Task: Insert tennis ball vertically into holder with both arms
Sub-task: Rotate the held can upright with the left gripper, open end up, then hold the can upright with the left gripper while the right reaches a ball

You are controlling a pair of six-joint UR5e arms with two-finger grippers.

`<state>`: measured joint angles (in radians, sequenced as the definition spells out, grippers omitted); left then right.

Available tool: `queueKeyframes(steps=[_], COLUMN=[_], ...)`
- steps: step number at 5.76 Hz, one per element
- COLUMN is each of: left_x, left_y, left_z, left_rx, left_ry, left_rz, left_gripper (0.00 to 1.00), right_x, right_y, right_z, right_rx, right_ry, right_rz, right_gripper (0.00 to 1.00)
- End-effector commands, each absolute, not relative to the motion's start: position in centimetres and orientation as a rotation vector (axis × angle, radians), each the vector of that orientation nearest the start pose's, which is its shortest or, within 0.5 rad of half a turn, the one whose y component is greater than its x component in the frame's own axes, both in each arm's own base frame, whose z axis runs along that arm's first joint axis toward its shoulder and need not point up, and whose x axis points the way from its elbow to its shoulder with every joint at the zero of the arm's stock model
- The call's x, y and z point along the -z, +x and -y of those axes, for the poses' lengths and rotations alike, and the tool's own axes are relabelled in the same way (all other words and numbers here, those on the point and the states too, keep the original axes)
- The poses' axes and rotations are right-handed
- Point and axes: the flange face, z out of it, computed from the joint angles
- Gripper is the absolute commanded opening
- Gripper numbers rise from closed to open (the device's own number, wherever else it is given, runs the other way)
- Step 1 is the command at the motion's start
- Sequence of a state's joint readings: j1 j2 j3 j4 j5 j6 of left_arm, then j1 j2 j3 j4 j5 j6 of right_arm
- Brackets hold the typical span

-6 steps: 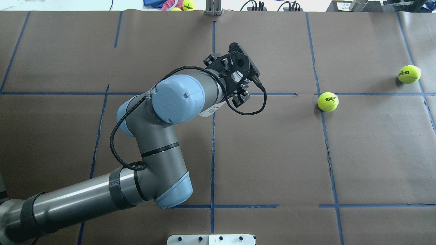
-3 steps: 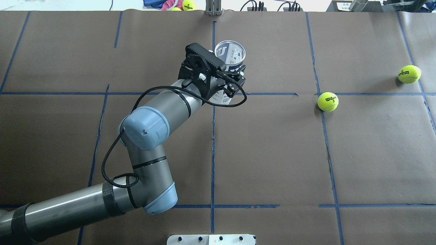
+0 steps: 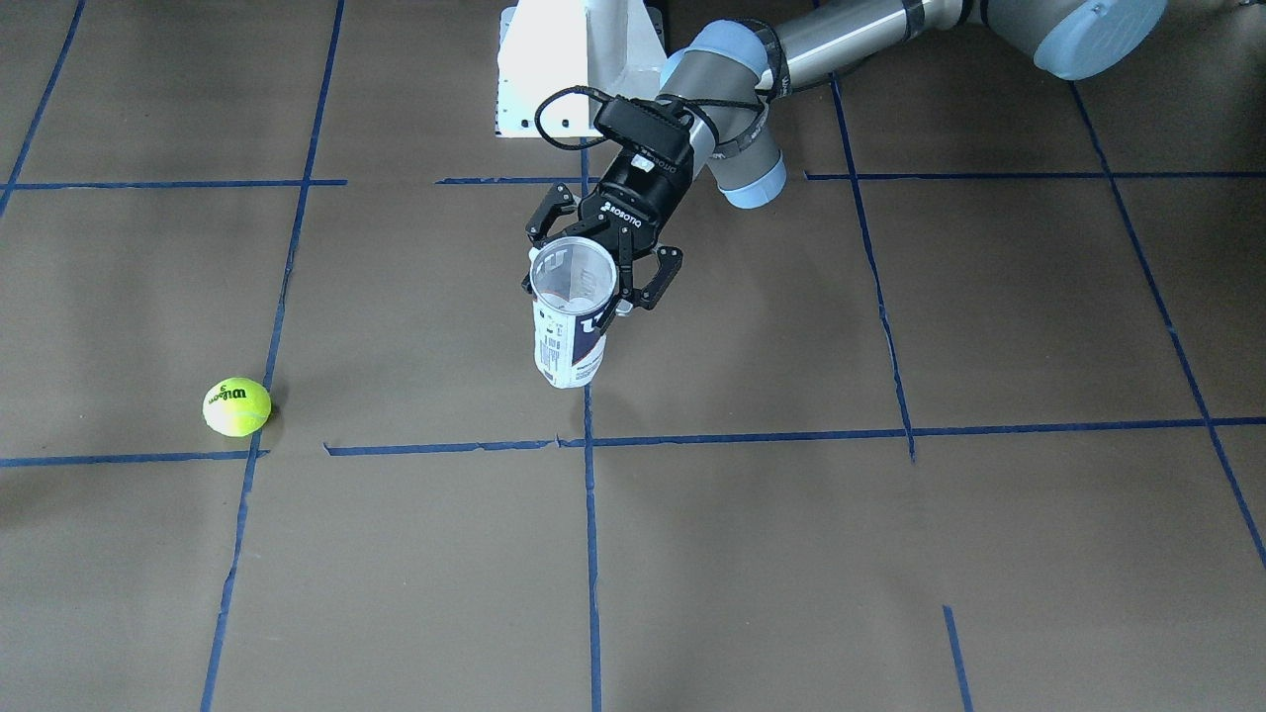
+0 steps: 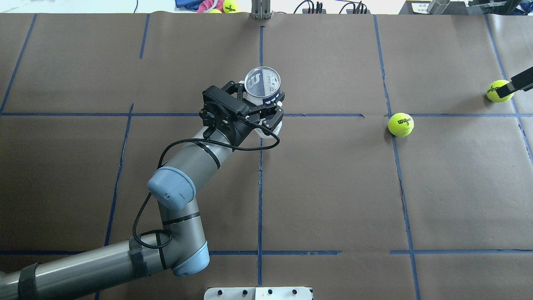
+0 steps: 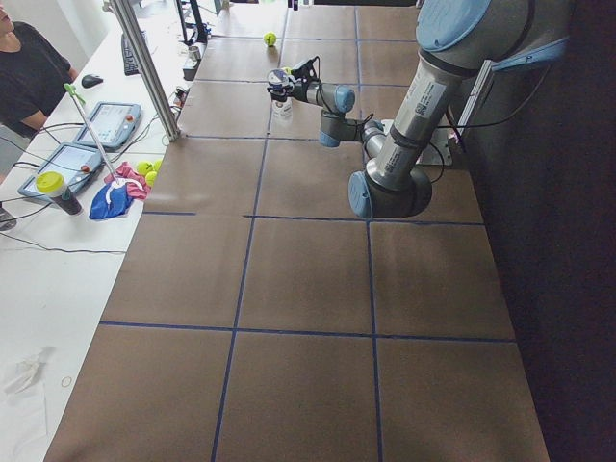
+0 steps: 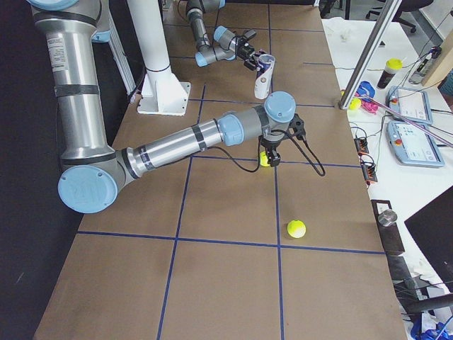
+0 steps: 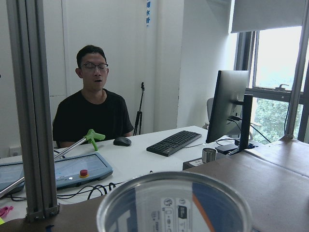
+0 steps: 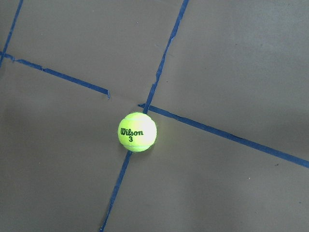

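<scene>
The holder (image 4: 262,83), a clear can with a white and navy label, is held upright with its open mouth up, its base well above the table. My left gripper (image 4: 259,105) is shut on the holder from the side; it also shows in the front view (image 3: 599,269). The can's mouth (image 7: 174,203) fills the bottom of the left wrist view. The tennis ball (image 4: 401,124), marked "Wilson 3", lies on a tape crossing to the right (image 8: 137,132). My right gripper (image 6: 272,152) hovers high over that area; it is open.
A second ball (image 4: 500,91) lies near the table's right edge, with a black part (image 4: 519,82) of the right arm over it. The white pedestal (image 3: 574,69) stands at the robot's side. An operator (image 7: 94,106) sits beyond the far edge.
My left arm has turned the holder upright, mouth now showing, and drawn it left. A black part of the right arm has come in at the right edge.
</scene>
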<state>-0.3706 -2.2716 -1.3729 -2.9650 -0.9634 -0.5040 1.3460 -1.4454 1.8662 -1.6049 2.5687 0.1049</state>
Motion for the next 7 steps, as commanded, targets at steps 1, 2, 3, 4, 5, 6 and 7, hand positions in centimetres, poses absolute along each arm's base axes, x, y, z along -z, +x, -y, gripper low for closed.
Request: queueKeyframes(steps=[1, 2, 3, 4, 5, 6, 7], left_x=[-20.0, -20.3, -20.9, -21.0, -21.0, -21.6, -21.5], left_y=[56.8, 56.8, 56.9, 57.2, 57.1, 57.2, 57.1], left_z=[40.6, 40.4, 40.4, 40.0, 40.0, 39.9, 39.9], left_rx=[0.066, 0.063, 0.057, 0.050, 0.049, 0.043, 0.044], left_ry=[1.465, 1.466, 1.462, 1.458, 1.458, 1.454, 1.455], left_rz=[-1.070, -1.069, -1.059, -1.060, -1.062, -1.056, -1.057], left_gripper=[0.82, 0.82, 0.82, 0.82, 0.82, 0.82, 0.82], right_x=[-41.6, -39.7, -39.6, -40.0, -39.5, -39.5, -41.3], right_y=[-12.3, -16.5, -19.8, -21.3, -24.8, -27.8, -29.1], right_z=[52.2, 52.5, 51.8, 51.5, 51.8, 51.0, 51.5], right_rx=[0.286, 0.224, 0.182, 0.157, 0.049, 0.086, 0.097], right_ry=[0.197, 0.201, 0.149, 0.133, 0.090, 0.122, 0.143], right_rz=[0.859, 0.778, 0.776, 0.747, 0.723, 0.698, 0.721], right_gripper=[1.00, 1.00, 1.00, 1.00, 1.00, 1.00, 1.00])
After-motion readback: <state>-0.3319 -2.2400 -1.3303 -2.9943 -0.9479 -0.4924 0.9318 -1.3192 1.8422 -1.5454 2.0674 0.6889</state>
